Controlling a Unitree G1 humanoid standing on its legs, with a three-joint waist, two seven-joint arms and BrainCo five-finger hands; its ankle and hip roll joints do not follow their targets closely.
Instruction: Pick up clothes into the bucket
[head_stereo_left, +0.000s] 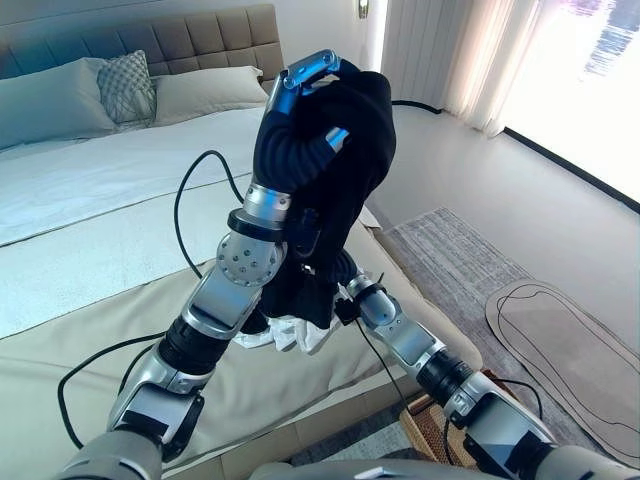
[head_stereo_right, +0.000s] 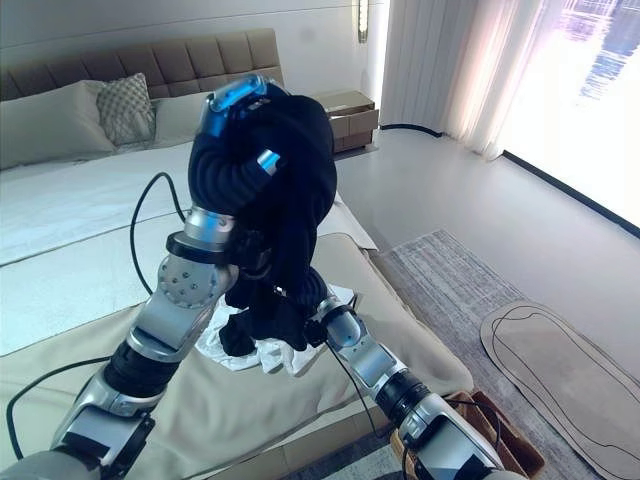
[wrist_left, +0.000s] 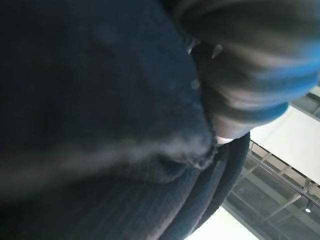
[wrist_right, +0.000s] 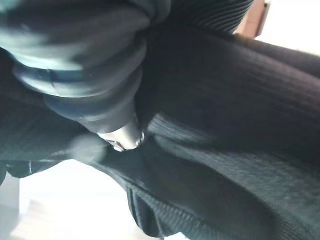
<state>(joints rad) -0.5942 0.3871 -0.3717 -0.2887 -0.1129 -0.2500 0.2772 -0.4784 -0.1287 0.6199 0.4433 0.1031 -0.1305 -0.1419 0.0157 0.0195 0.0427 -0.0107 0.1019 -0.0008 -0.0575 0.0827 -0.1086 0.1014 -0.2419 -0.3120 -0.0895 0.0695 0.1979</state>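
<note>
Filling the back of your head views stands the wide bed (head_stereo_left: 90, 220) with pale sheets, a beige cover across its near end and a grey tufted headboard. Pale pillows (head_stereo_left: 200, 90) and one patterned cushion (head_stereo_left: 127, 83) lie against that headboard. Off to your right runs the light floor, with a grey woven rug (head_stereo_left: 450, 260) beside the bed and sheer curtains (head_stereo_left: 470, 60) at the bright window.

Your left arm is raised high over the bed's near corner. Draped over your left hand (head_stereo_left: 300, 110) is the black ribbed knit garment (head_stereo_left: 350, 180); it hangs down from the hand toward the bed. Fingers curl round the dark cloth, so that hand is clamped on the garment.

Below the hanging cloth lies a crumpled white garment (head_stereo_left: 300, 335) on the beige cover, clear of the black one's lower end.

Your right arm reaches in from the lower right, and its hand goes up under the hanging black cloth; you cannot tell how its fingers stand.

Beside your right forearm, on the floor, a brown woven basket (head_stereo_right: 505, 440) shows its edge.
</note>
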